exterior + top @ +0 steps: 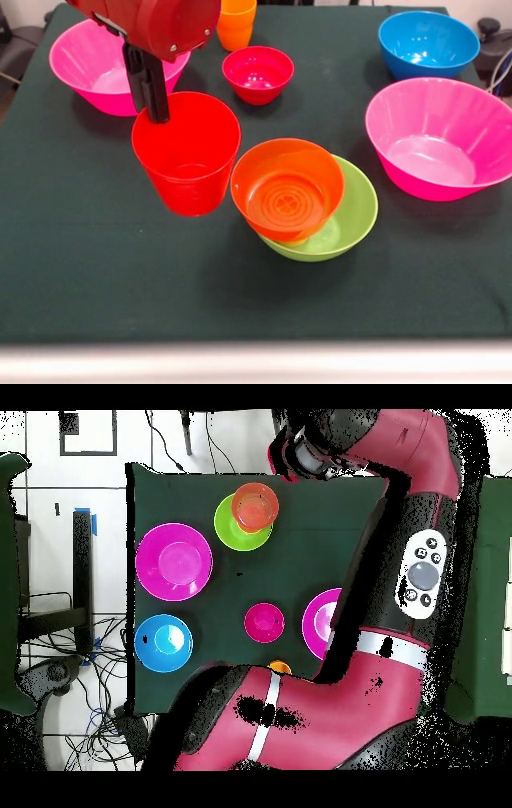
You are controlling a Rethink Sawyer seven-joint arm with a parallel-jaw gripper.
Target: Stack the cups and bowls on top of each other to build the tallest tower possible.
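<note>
the red cup (189, 154) hangs upright and mouth-up off the table (96, 272), pinched at its far rim by my gripper (152, 102), whose dark fingers (149, 84) are closed over the cup wall. it sits just beside the tower (308, 200): an orange bowl (286, 188) resting level on a yellow-orange cup in the lime-green bowl (348, 220), overhanging the green bowl on the red cup's side.

procedure, as i judge it: carry the cup over the orange bowl's centre, keep it level, lower until its base meets the ringed bottom, then release. the orange bowl stands on a cup, so a off-centre touch could tip it; approach slowly and straight down.

the remaining parts stand well apart: a crimson bowl (258, 74), an orange cup (237, 22) at the far edge, two pink bowls (438, 136) (84, 60) and a blue bowl (428, 42).

the front view shows the grasp and the cup's height. the overhead view hides both under my arm (400, 514); it does show the orange bowl (255, 506) offset over the green one (232, 529).
</note>
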